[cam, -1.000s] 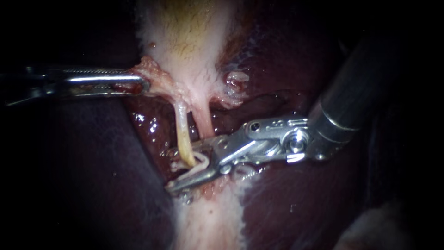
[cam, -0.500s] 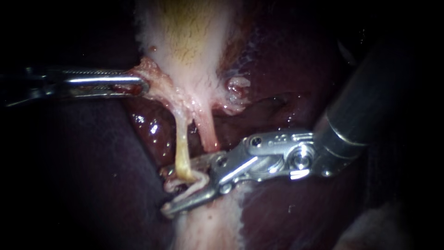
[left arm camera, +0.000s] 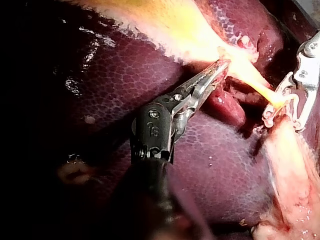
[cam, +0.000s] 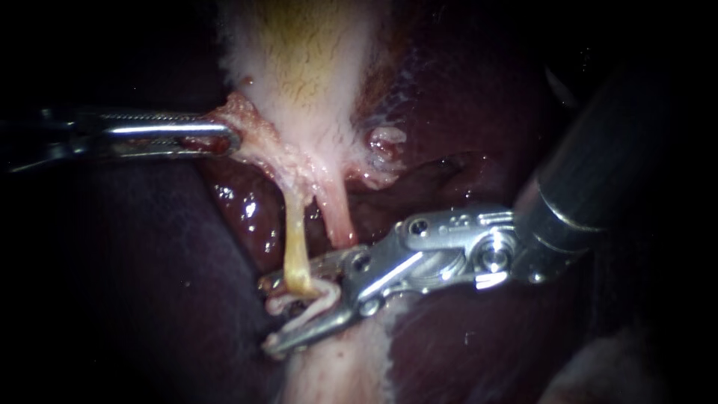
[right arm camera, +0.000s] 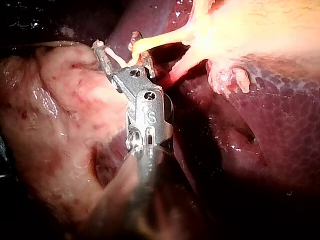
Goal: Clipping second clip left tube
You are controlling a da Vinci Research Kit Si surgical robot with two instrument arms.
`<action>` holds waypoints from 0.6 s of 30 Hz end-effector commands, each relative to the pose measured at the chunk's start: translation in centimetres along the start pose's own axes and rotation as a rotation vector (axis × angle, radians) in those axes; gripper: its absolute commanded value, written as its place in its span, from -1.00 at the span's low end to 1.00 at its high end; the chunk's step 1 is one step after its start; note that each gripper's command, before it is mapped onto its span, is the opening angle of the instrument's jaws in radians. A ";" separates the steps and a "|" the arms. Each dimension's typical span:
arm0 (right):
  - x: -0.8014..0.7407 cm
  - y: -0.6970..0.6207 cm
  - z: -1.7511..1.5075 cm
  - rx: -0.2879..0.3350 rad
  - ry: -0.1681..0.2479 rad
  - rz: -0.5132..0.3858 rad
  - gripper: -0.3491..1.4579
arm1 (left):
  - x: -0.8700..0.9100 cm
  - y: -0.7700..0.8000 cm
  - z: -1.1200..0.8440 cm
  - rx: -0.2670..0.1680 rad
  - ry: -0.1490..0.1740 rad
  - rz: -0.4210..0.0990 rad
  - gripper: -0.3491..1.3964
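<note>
Pincer of the right instrument [cam: 265, 314] holds a clip [cam: 323, 294] half open astride the left tube [cam: 294, 239]; I'd want it squared before squeezing, while the left instrument [cam: 230, 138] clamps the gallbladder [cam: 299, 60] taut.

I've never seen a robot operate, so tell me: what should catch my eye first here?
At the middle, the shiny right instrument holds a white clip in its jaws around the pale yellow left tube. Coming in from the left, the left instrument grips the pale gallbladder against the dark liver.
</note>
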 end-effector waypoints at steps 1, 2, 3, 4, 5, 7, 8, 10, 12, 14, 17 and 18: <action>-0.01 0.01 0.00 -0.004 0.001 0.007 -0.22 | 0.00 0.00 0.00 0.000 0.000 0.000 -1.00; -0.01 0.01 0.00 -0.004 0.002 0.013 -0.25 | 0.00 0.00 0.00 0.000 0.000 0.000 -1.00; -0.01 0.02 0.00 -0.007 0.003 0.013 -0.27 | 0.00 0.00 0.00 0.000 0.000 0.000 -1.00; -0.01 0.02 -0.01 -0.007 0.003 0.019 -0.30 | 0.00 0.00 0.00 0.000 0.000 0.000 -1.00; -0.02 0.03 -0.01 -0.007 0.003 0.019 -0.32 | 0.00 0.00 0.00 0.000 0.000 0.000 -1.00; -0.02 0.04 -0.02 -0.009 0.007 0.024 -0.38 | 0.00 0.00 0.00 0.000 0.000 0.000 -1.00; -0.03 0.04 -0.02 -0.012 0.008 0.025 -0.40 | 0.00 0.00 0.00 0.000 0.000 0.000 -1.00; -0.03 0.06 -0.03 -0.013 0.006 0.031 -0.44 | 0.00 0.00 0.00 0.000 0.000 0.000 -1.00; -0.04 0.07 -0.05 -0.016 0.006 0.031 -0.51 | 0.00 0.00 0.00 0.000 0.000 0.000 -1.00; -0.05 0.08 -0.06 -0.017 0.004 0.031 -0.58 | 0.00 0.00 0.00 0.000 0.000 0.000 -1.00; -0.06 0.09 -0.07 -0.017 0.001 0.037 -0.66 | 0.00 0.00 0.00 0.000 0.000 0.000 -1.00; -0.06 0.09 -0.07 -0.018 -0.002 0.038 -0.69 | 0.00 0.00 0.00 0.000 0.000 0.000 -1.00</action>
